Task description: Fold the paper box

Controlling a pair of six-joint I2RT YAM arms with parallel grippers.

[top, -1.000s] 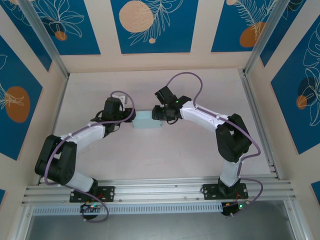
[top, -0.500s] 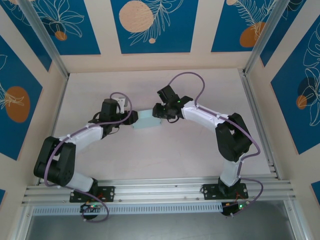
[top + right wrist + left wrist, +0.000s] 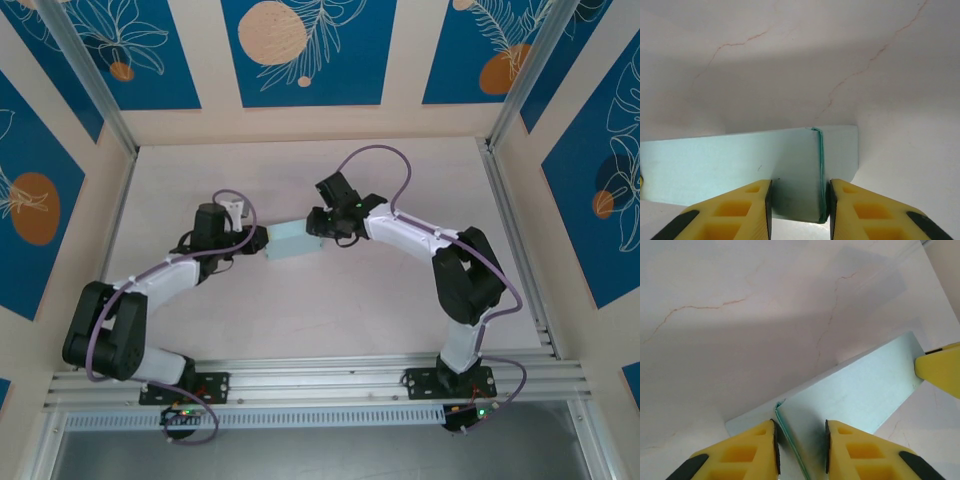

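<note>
Spanning the gap between the two claws at mid-bench: paper box [image 3: 292, 240], pale aqua card, its long edges slanting up towards the right.

Left claw [image 3: 800, 452]: jaws parted astride the folded edge at the box's left end. Cannot tell whether they pinch the card.

Right claw [image 3: 800, 212]: jaws parted astride the corner fold at the right end. Pinch likewise cannot be told.

Bench [image 3: 330, 310]: bare pale surface on every side of the box. Back wall stands well apart from both arms.
</note>
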